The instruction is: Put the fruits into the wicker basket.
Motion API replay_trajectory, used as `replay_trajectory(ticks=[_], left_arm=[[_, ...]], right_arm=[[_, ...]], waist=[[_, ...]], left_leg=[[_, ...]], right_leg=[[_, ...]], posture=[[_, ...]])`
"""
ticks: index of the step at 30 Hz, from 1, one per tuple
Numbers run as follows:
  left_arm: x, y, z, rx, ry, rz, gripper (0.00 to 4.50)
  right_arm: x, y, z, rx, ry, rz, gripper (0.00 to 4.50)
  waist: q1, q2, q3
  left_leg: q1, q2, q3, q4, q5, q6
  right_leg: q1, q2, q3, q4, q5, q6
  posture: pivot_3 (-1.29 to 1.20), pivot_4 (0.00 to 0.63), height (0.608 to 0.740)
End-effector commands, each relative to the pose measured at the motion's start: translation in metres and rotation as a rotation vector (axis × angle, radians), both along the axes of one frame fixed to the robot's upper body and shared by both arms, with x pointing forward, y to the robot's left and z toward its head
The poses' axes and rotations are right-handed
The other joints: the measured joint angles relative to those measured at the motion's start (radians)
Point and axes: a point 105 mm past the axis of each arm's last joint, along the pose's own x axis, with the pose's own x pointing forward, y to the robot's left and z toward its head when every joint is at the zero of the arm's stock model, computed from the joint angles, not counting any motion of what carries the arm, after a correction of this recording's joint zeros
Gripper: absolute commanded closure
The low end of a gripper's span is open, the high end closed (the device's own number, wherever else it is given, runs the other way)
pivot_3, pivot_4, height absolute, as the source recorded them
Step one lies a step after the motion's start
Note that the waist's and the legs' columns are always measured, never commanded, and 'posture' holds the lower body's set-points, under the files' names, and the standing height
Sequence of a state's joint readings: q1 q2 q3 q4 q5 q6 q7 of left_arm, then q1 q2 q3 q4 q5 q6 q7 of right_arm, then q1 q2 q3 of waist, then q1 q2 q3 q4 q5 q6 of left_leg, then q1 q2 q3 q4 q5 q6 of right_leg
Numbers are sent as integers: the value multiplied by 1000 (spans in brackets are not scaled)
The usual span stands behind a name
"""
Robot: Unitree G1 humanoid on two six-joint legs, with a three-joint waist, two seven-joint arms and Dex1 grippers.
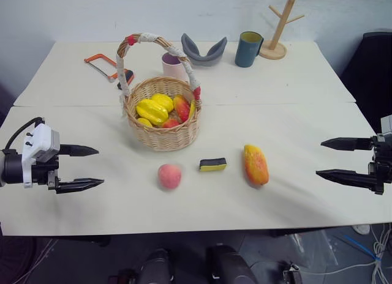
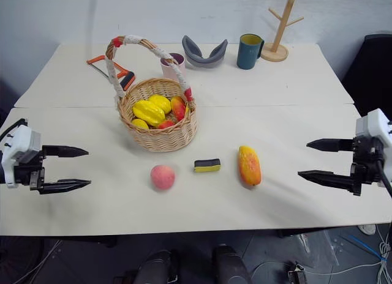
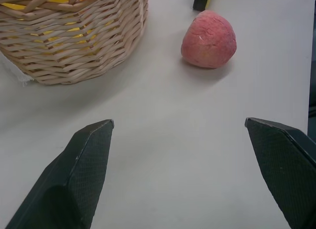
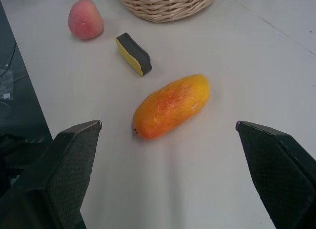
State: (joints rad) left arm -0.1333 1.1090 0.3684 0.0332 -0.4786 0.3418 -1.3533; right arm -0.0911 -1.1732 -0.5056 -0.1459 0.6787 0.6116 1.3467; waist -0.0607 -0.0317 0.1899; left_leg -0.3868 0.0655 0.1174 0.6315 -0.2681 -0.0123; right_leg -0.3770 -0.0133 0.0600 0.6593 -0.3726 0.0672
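So we are at the very start of a pick: both fruits lie on the table (image 1: 73, 82), and nothing is in our hands yet. Our left gripper (image 1: 86, 168) hangs over the left edge with its two fingers spread wide and nothing between them. Our right gripper (image 1: 335, 158) hangs over the right edge, and it is wide open and empty too.

The peach (image 1: 169, 175) sits in front of the basket (image 1: 163, 136) and apart from it. The mango (image 1: 255, 164) lies further to the right, well apart from the basket. A small sponge (image 1: 212, 164) lies between the two fruits and touches neither one.

We think the next move is to reach in. The left gripper is nearer the peach and the right one is nearer the mango. Each must come down around its fruit, close, lift, and clear the tall handle (image 1: 153, 40) before letting go.

The basket already holds yellow and red things, maybe more fruit, but we cannot tell what kind. A pink cup (image 1: 172, 65) stands partly hidden behind the basket. Both wrist views cut the basket off at its wall.
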Motion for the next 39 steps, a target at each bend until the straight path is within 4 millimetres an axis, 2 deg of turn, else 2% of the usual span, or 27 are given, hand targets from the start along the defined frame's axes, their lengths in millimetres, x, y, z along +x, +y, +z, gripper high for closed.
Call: replay_trajectory(ticks=[1, 14, 18, 21, 24, 27, 30, 35, 36, 39], left_arm=[[-6, -2, 2, -17, -4, -17, 15], [6, 0, 6, -29, -49, 28, 15], [8, -7, 7, -56, -41, 6, 15], [7, -23, 11, -77, -34, -65, 15], [5, -46, 17, -96, -25, -161, 15], [6, -73, 22, -87, -57, -269, 15], [3, -91, 24, -81, -62, -354, 15], [4, -112, 29, -90, -82, -429, 15], [5, -115, 31, -97, -89, -436, 15], [7, -122, 33, -114, -105, -442, 15]], right_arm=[[2, -1, 10, -29, -39, -9, 0], [6, -1, 5, -77, -57, -53, 0], [5, 8, 7, -71, -44, -14, 0], [8, 29, 11, -64, -55, 54, 0], [13, 61, 14, -52, -74, 163, 0], [27, 111, 1, -92, -132, 308, 0], [44, 140, -16, -135, -157, 364, 0], [78, 172, -41, -164, -143, 344, 0], [83, 175, -48, -185, -136, 348, 0], [90, 182, -66, -236, -120, 376, 0]], waist=[[-1, 0, 0], [1, 0, 0], [0, 0, 0], [-3, 1, 0], [-5, 1, 0], [-13, 0, 0], [-18, 0, 0], [-22, 0, 0], [-22, 0, 0], [-22, 0, 0]], left_leg=[[0, 0, 0, 0, 0, 0], [0, 0, 0, 0, 0, 0], [0, 0, 0, 0, 0, 0], [0, 0, 0, 1, 0, 0], [0, 1, 0, 2, 0, 0], [0, 1, 0, 4, 1, -1], [-1, 1, -1, 4, 1, -1], [-13, 1, 1, 14, 3, -7], [-18, 1, 1, 17, 3, -7], [-19, 1, 1, 20, 4, -7]], right_leg=[[0, 0, 0, 0, 0, 0], [0, 0, 0, 1, 0, 0], [0, 0, 0, 1, 0, 0], [0, 0, 0, 2, 0, 0], [0, 0, 0, 3, 0, 0], [0, 1, 0, 4, 0, 0], [-2, 2, 0, 5, 0, 0], [-14, 2, 1, 14, 0, 0], [-19, 2, 1, 17, 0, 0], [-20, 2, 1, 20, 0, 0]], posture=[[0, 150, 740], [0, 150, 740], [0, 150, 740], [0, 150, 740], [0, 150, 740], [0, 150, 740], [0, 150, 740], [0, 150, 740], [0, 150, 740], [0, 150, 740]])
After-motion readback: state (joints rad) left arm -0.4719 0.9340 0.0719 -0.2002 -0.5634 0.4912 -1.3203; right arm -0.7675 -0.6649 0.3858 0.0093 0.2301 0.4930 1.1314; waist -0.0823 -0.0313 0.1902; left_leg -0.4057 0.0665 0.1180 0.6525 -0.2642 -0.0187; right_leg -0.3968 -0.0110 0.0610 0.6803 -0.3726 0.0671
